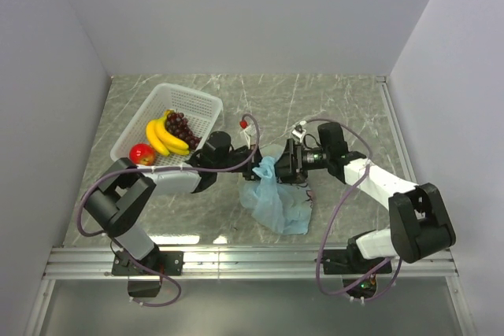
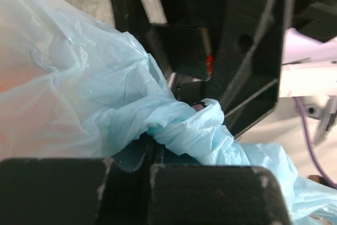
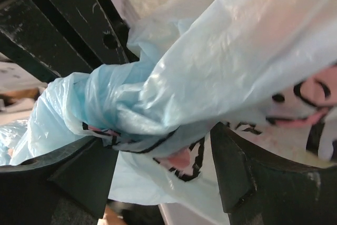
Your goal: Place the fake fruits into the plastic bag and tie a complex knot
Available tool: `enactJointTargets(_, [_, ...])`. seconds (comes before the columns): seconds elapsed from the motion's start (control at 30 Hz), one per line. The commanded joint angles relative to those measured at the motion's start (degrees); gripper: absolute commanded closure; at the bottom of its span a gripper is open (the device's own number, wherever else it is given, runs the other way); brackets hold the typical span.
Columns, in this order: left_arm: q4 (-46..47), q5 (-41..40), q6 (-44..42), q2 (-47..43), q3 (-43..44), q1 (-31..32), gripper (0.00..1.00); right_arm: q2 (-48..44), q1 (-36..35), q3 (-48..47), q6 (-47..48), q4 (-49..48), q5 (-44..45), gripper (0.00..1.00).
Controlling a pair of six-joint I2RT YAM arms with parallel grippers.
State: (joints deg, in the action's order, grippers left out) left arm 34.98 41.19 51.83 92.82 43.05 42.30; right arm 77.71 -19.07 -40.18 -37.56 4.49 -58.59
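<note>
The light-blue plastic bag (image 1: 277, 204) lies crumpled mid-table, its top lifted between both grippers. My left gripper (image 1: 257, 165) is shut on a twisted strand of the bag (image 2: 189, 130), with the gripper (image 2: 152, 154) pinching the film at its tips. My right gripper (image 1: 282, 164) faces it closely and stands open. In the right wrist view the printed bag (image 3: 210, 67) drapes across the gap of the right gripper (image 3: 163, 167), with one finger (image 3: 87, 180) on each side. Yellow bananas (image 1: 161, 138), dark grapes (image 1: 179, 125) and a red apple (image 1: 142, 153) lie in the basket. I see no knot.
The white latticed basket (image 1: 201, 101) stands at the back left beside the left arm. Grey walls close in the marbled table on three sides. A metal rail (image 1: 252, 261) runs along the near edge by the arm bases.
</note>
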Motion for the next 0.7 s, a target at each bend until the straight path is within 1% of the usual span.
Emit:
enactJointTargets(0.0, [14.5,6.3,6.2,0.5,-0.6,0.6,1.00,0.5,-2.2,1.9,-13.3,-19.6,-0.7,0.25])
enactJointTargets(0.03, [15.7,6.9,7.0,1.2,-0.8,0.6,1.00,0.3,-2.6,2.6,-16.7,-22.0,-0.3,0.25])
enactJointTargets(0.07, [19.4,7.8,8.0,1.7,-0.8,0.5,1.00,0.1,-3.2,2.7,-18.3,-24.2,0.4,0.25])
enactJointTargets(0.1, [20.9,9.1,9.0,2.2,-0.8,0.6,1.00,0.1,-3.8,2.9,-19.9,-28.7,0.8,0.25])
enactJointTargets(0.2, [24.6,9.0,12.8,4.4,-0.2,0.4,1.00,0.2,-5.7,2.8,-24.9,-33.0,2.2,0.25])
enactJointTargets(0.27, [25.7,8.1,13.6,5.4,0.1,0.5,1.00,0.2,-6.7,3.1,-26.0,-34.4,2.5,0.25])
enactJointTargets(0.3, [27.8,7.2,14.4,5.6,-0.2,0.4,1.00,0.2,-6.6,3.3,-25.9,-33.9,2.9,0.25])
enactJointTargets(0.37, [26.9,6.8,13.8,6.2,0.5,0.3,1.00,0.0,-6.6,4.6,-27.1,-35.1,2.4,0.25])
enactJointTargets(0.43, [25.2,5.5,12.7,6.0,1.0,0.2,1.00,-1.0,-6.6,5.0,-26.6,-34.6,2.1,0.29])
enactJointTargets(0.47, [23.3,4.7,11.6,5.5,1.2,0.2,1.00,-1.4,-6.2,4.5,-24.9,-32.9,1.1,0.32])
enactJointTargets(0.53, [18.2,2.0,8.6,4.0,1.0,-0.2,1.00,-3.3,-5.3,2.6,-17.3,-23.3,0.8,0.33])
enactJointTargets(0.57, [17.7,1.8,8.1,3.6,0.6,-0.8,1.00,-4.1,-3.7,2.0,-14.3,-19.5,0.6,0.33])
enactJointTargets(0.6, [17.3,1.9,7.3,3.3,0.1,-1.2,1.00,-5.6,-2.8,1.4,-8.2,-11.7,0.8,0.31])
enactJointTargets(0.67, [15.0,2.3,6.1,2.1,-0.7,-1.9,1.00,-6.8,-1.2,-0.5,-1.5,-3.5,1.6,0.27])
